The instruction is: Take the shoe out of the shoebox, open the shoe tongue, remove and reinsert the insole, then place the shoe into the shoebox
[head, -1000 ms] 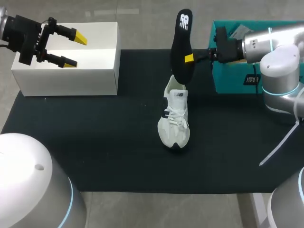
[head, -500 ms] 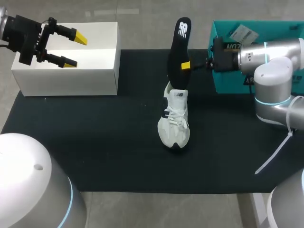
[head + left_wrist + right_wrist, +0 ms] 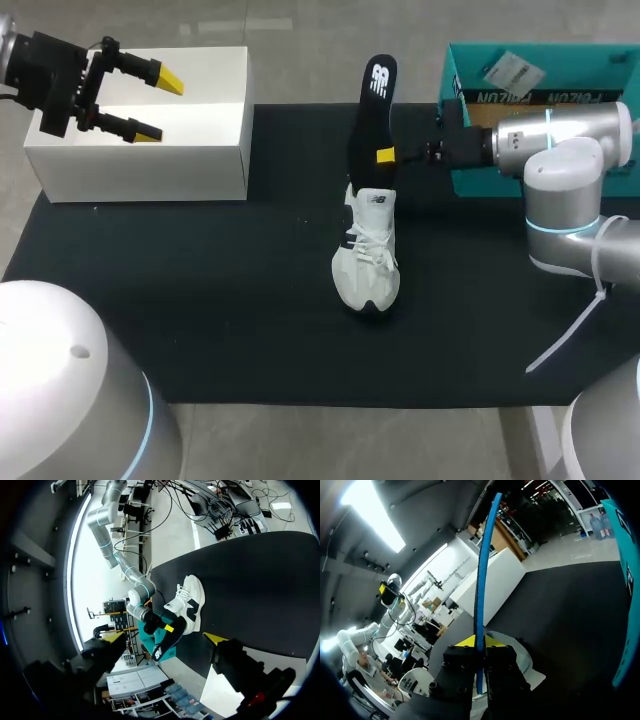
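Both fingers of the right claw (image 3: 385, 155) clamp a black, blue-edged foam insole (image 3: 372, 110), held nearly upright with its lower end at the heel opening of the white lace-up sneaker (image 3: 366, 262) with black side marks. That sneaker stands on the black table (image 3: 200, 300), near the open teal cardboard shoebox (image 3: 560, 60). The left claw (image 3: 150, 100) hangs spread open above a white box (image 3: 200, 150).

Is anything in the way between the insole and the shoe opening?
Nothing visible does. The insole, pinched in the right gripper, stands upright with its lower end right at the heel opening of the shoe.
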`<act>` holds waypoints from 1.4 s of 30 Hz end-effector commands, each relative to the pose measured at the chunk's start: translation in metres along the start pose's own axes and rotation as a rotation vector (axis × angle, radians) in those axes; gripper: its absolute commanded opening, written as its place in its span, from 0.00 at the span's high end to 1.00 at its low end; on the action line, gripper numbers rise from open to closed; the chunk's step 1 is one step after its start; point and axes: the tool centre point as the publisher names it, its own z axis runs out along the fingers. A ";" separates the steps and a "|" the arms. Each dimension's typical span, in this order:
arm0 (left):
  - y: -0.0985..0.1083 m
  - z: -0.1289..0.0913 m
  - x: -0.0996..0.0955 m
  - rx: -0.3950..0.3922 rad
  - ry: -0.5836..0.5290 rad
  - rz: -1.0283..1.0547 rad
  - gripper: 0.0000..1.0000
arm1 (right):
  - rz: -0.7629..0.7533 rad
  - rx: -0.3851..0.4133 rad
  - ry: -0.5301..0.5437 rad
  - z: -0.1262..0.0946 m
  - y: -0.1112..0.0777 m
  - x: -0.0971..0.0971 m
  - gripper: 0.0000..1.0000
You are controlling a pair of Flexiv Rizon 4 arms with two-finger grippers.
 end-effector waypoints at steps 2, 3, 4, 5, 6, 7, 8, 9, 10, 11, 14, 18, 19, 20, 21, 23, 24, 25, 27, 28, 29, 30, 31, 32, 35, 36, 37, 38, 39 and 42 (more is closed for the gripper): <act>0.000 -0.001 0.000 0.002 0.004 0.000 0.00 | 0.017 0.005 -0.012 0.004 -0.010 -0.001 1.00; 0.000 -0.001 0.000 0.002 0.004 0.000 0.00 | 0.018 0.005 -0.014 0.004 -0.012 -0.001 1.00; 0.000 -0.001 0.000 0.002 0.004 0.000 0.00 | 0.022 0.004 -0.017 0.003 -0.014 0.000 1.00; 0.000 -0.001 0.000 0.002 0.004 0.000 0.00 | 0.031 -0.001 -0.018 0.003 -0.016 0.000 1.00; 0.000 -0.001 0.000 0.002 0.004 0.000 0.00 | 0.033 -0.004 -0.017 0.004 -0.018 -0.001 1.00; 0.000 -0.001 0.000 0.002 0.004 0.000 0.00 | 0.036 -0.002 -0.017 0.004 -0.020 -0.001 1.00; 0.000 -0.001 0.000 0.002 0.004 0.000 0.00 | 0.040 0.001 -0.017 0.005 -0.022 -0.001 1.00; 0.000 -0.001 0.000 0.002 0.004 0.000 0.00 | 0.042 0.004 -0.016 0.007 -0.024 -0.001 1.00; 0.000 -0.001 0.000 0.002 0.004 0.000 0.00 | 0.045 0.014 -0.019 0.008 -0.025 -0.001 1.00; 0.000 -0.001 0.000 0.002 0.004 0.000 0.00 | 0.046 0.016 -0.020 0.008 -0.027 -0.001 1.00; 0.000 -0.001 0.000 0.002 0.004 0.000 0.00 | 0.053 0.020 -0.025 0.008 -0.030 -0.002 1.00; 0.000 -0.001 0.000 0.002 0.004 0.000 0.00 | 0.064 0.046 -0.046 0.007 -0.037 -0.004 1.00; 0.000 -0.001 0.000 0.002 0.004 0.000 0.00 | 0.070 0.047 -0.048 0.007 -0.039 -0.004 1.00; 0.000 -0.001 0.000 0.002 0.004 0.000 0.00 | 0.076 0.054 -0.053 0.007 -0.041 -0.004 1.00; 0.000 -0.001 0.000 0.002 0.004 0.000 0.00 | 0.080 0.060 -0.057 0.006 -0.044 -0.004 1.00; 0.000 -0.001 0.000 0.002 0.004 0.000 0.00 | 0.085 0.075 -0.062 0.006 -0.047 -0.003 1.00; 0.000 -0.001 0.000 0.002 0.004 0.000 0.00 | 0.088 0.084 -0.065 0.007 -0.049 -0.003 1.00; 0.000 -0.001 0.000 0.002 0.004 0.000 0.00 | 0.091 0.088 -0.066 0.007 -0.051 -0.002 1.00; 0.000 -0.001 0.000 0.002 0.004 0.000 0.00 | 0.095 0.100 -0.071 0.008 -0.054 0.000 1.00; 0.000 -0.001 0.000 0.002 0.004 0.000 0.00 | 0.102 0.095 -0.069 0.007 -0.056 0.001 1.00; 0.000 -0.001 0.000 0.002 0.004 0.000 0.00 | 0.104 0.094 -0.069 0.006 -0.057 0.002 1.00; 0.000 -0.001 0.000 0.002 0.004 0.000 0.00 | 0.107 0.093 -0.069 0.006 -0.059 0.003 1.00; 0.000 -0.001 0.000 0.002 0.004 0.000 0.00 | 0.110 0.093 -0.070 0.006 -0.060 0.005 1.00; 0.000 -0.001 0.000 0.002 0.004 0.000 0.00 | 0.115 0.093 -0.070 0.006 -0.062 0.006 1.00; 0.000 -0.001 0.000 0.002 0.004 0.000 0.00 | 0.134 0.097 -0.074 0.006 -0.068 0.007 1.00; 0.000 -0.001 0.000 0.002 0.004 0.000 0.00 | 0.140 0.095 -0.073 0.007 -0.070 0.006 1.00; 0.000 -0.001 0.000 0.002 0.004 0.000 0.00 | 0.143 0.094 -0.073 0.007 -0.072 0.006 1.00; 0.000 -0.001 0.000 0.002 0.004 0.000 0.00 | 0.146 0.096 -0.075 0.007 -0.073 0.005 1.00; 0.000 -0.001 0.000 0.002 0.004 0.000 0.00 | 0.147 0.096 -0.076 0.007 -0.074 0.004 1.00; 0.000 -0.001 0.000 0.002 0.004 0.000 0.00 | 0.150 0.097 -0.076 0.007 -0.075 0.002 1.00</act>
